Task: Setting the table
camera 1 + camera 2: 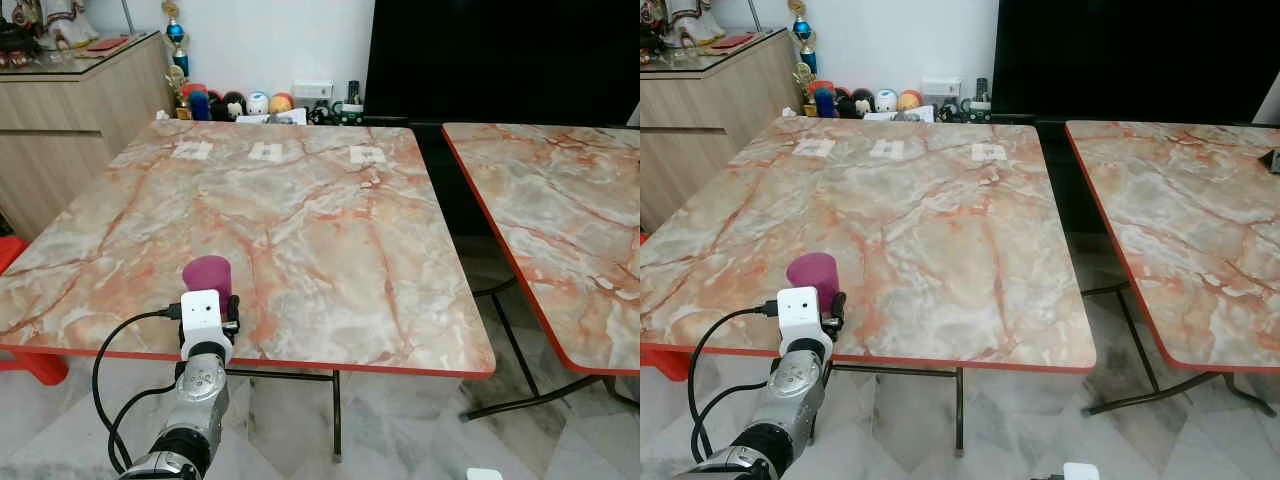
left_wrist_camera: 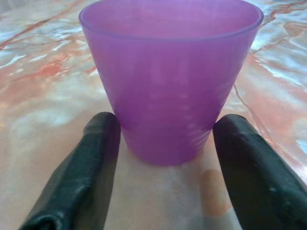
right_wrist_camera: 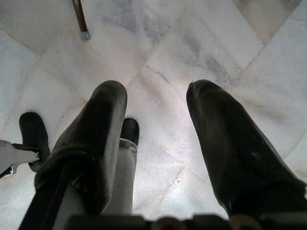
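A translucent purple cup [image 2: 168, 81] stands upright on the marble-patterned table [image 1: 330, 220], near its front left edge. My left gripper [image 1: 210, 302] reaches over that edge. Its two black fingers [image 2: 91, 158] press against either side of the cup's base, shut on it. From the head the cup [image 1: 207, 272] shows just beyond the white wrist camera. My right gripper [image 3: 156, 96] hangs open over the white tiled floor, holding nothing.
Three small white labels [image 1: 266, 151] lie along the table's far edge. A second marble table [image 1: 570, 200] stands to the right across a narrow gap. A wooden cabinet [image 1: 70, 110] and a red stool [image 1: 20, 300] are on the left, with toys [image 1: 240, 103] by the wall.
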Motion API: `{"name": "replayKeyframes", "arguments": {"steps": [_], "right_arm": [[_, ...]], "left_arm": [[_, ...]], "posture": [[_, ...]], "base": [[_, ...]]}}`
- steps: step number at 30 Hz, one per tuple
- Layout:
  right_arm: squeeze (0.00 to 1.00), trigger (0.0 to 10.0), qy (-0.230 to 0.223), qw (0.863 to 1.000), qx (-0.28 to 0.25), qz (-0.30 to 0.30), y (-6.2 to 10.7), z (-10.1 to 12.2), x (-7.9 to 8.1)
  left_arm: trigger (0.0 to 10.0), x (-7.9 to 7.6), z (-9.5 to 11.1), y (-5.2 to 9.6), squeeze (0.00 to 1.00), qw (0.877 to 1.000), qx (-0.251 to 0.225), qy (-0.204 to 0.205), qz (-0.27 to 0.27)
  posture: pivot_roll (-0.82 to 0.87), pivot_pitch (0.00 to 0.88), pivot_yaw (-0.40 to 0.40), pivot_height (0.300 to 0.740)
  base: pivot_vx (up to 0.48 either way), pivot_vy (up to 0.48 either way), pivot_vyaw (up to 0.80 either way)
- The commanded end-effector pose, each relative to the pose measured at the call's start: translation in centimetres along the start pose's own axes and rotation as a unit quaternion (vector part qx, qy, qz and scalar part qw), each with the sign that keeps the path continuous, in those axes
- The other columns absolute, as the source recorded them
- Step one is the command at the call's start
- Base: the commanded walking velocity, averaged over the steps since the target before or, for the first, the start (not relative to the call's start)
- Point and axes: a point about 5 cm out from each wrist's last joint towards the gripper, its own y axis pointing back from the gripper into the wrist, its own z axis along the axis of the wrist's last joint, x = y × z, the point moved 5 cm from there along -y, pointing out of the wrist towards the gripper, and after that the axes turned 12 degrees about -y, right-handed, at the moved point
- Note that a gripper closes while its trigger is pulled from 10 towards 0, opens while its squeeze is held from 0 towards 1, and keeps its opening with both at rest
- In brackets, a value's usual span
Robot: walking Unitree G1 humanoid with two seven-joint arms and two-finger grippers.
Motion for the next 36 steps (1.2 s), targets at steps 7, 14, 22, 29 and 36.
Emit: {"name": "replayKeyframes", "arguments": {"steps": [7,14,22,29,36], "right_arm": [[0.00,10.0,0.000,1.000,0.001,-0.006,0.1,-0.1,-0.4],[0.00,10.0,0.001,1.000,0.002,-0.006,0.1,-0.2,-0.3],[0.00,10.0,0.002,1.000,0.003,-0.005,0.1,-0.3,-0.4],[0.00,10.0,0.003,1.000,0.003,-0.007,0.1,-0.3,-0.5],[0.00,10.0,0.004,1.000,0.004,-0.006,0.1,-0.4,-0.5]], "left_arm": [[0.0,0.0,0.6,-0.2,0.00,1.000,-0.008,0.015,0.007],[0.0,-0.1,0.5,-0.1,0.00,1.000,-0.012,0.017,0.001],[0.0,-0.3,0.2,0.2,0.00,1.000,-0.014,0.023,-0.009],[0.0,-1.1,0.4,0.7,0.00,0.998,-0.035,0.043,-0.041],[0.0,-1.7,0.7,1.0,0.00,0.995,-0.052,0.059,-0.064]], "posture": [[0.01,0.000,-0.040,0.740],[0.01,0.000,-0.039,0.740],[0.02,0.000,-0.040,0.740],[0.01,0.000,-0.039,0.740],[0.02,0.000,-0.039,0.740]], "base": [[0.000,0.000,0.00],[0.000,0.000,0.00],[0.000,0.000,0.00],[0.000,0.000,0.00],[0.000,0.000,0.00]]}}
